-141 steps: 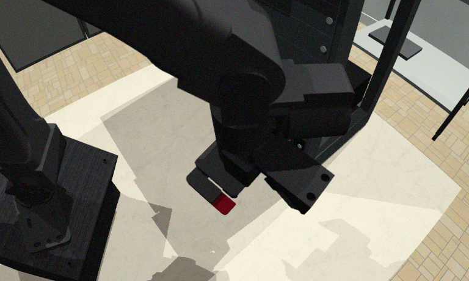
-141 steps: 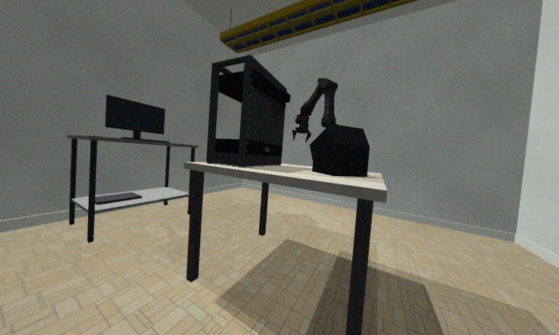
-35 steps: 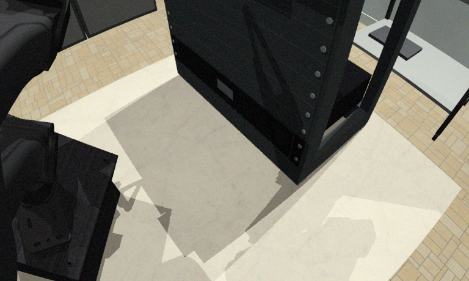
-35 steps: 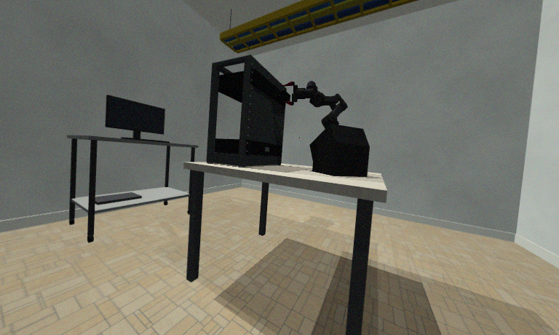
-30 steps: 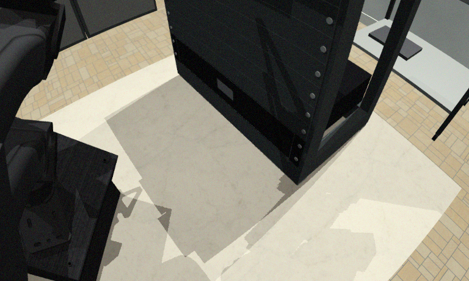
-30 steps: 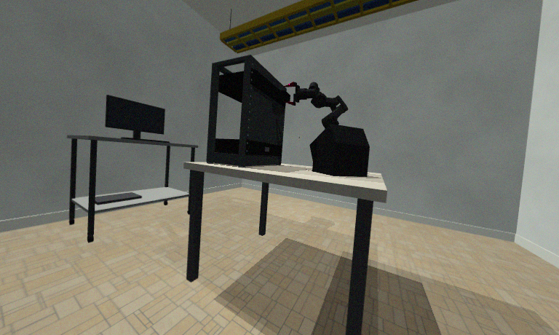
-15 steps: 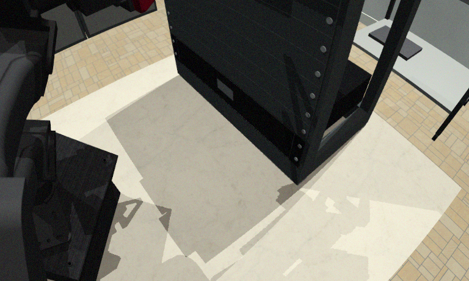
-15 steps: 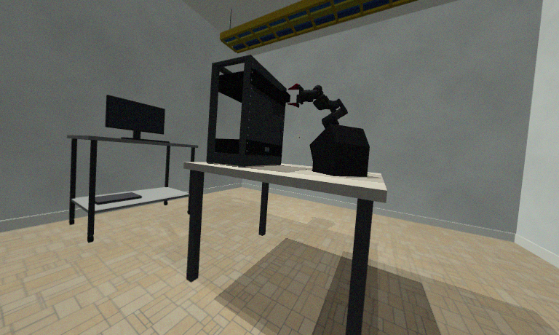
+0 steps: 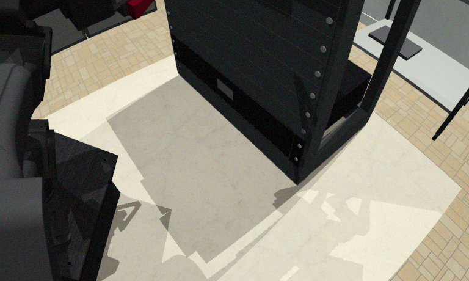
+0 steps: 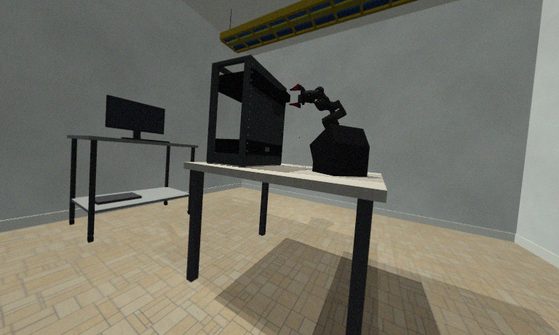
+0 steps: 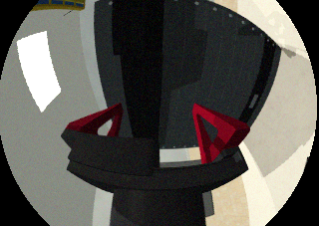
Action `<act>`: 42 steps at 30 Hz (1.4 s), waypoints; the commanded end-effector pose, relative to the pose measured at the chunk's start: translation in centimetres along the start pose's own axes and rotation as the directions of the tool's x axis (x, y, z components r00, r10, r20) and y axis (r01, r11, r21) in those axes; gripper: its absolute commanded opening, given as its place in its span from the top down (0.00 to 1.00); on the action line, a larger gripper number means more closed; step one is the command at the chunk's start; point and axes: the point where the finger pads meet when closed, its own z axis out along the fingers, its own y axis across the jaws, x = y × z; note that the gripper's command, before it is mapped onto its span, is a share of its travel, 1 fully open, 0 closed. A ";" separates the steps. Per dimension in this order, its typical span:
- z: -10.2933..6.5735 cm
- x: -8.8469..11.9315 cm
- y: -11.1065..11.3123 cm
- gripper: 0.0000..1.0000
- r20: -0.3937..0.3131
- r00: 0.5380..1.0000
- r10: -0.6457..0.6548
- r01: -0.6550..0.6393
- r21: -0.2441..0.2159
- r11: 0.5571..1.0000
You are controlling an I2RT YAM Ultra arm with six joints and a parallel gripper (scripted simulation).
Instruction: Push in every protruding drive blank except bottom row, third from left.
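1. My gripper (image 11: pixel 158 107) is spread wide with nothing between its two red fingers; in the wrist view one finger sits at about 9 o'clock and the other at about 3 o'clock, with the dark wrist body filling 6 o'clock below them.
2. Just past the fingertips stands the rack (image 11: pixel 199 54); its dark front panel fills the middle of the wrist view from 12 o'clock down to the fingers, a row of small screws (image 11: pixel 230 15) curves along its edge toward 2 o'clock, and I cannot make out single drive blanks there.
3. In the exterior view my gripper (image 10: pixel 295 95) hangs near the upper part of the rack's front, apart from it by a small gap; the fingers point at the face from its 3 o'clock side.
4. My arm rises from a dark block pedestal (image 10: pixel 354 158) that stands on the pale table (image 10: pixel 370 189), at 3 o'clock from the rack.
5. From the top camera the red fingers (image 9: pixel 140 1) show at 11 o'clock, beside the rack's upper left edge (image 9: pixel 167 8); the rack front (image 9: pixel 248 49) is dark and its rows of blanks are too dim to tell apart; a small grey label (image 9: pixel 225 89) shows low on the face.
6. The rack stands upright on the table; its foot (image 9: pixel 297 176) rests on the pale top.
7. Farther off, at 9 o'clock in the exterior view, a side desk (image 10: pixel 123 139) carries a monitor (image 10: pixel 135 115); a yellow-framed ceiling light (image 10: pixel 330 9) hangs at 12 o'clock.
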 end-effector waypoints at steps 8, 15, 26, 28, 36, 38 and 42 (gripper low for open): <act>-0.6 -0.5 0.1 0.00 0.001 1.000 0.026 -0.026 -0.019 0.999; -0.6 -0.5 0.2 0.00 -0.001 1.000 0.028 -0.028 -0.021 0.999; -0.6 -0.5 0.2 0.00 -0.001 1.000 0.028 -0.028 -0.021 0.999; -0.6 -0.5 0.2 0.00 -0.001 1.000 0.028 -0.028 -0.022 0.999; 0.5 -1.1 1.7 0.00 0.018 0.999 0.041 -0.040 -0.021 0.999; 1.5 -0.3 2.4 0.00 0.006 1.000 0.016 -0.016 -0.013 1.000; 2.6 -0.3 3.6 0.00 0.006 1.000 0.016 -0.016 -0.013 1.000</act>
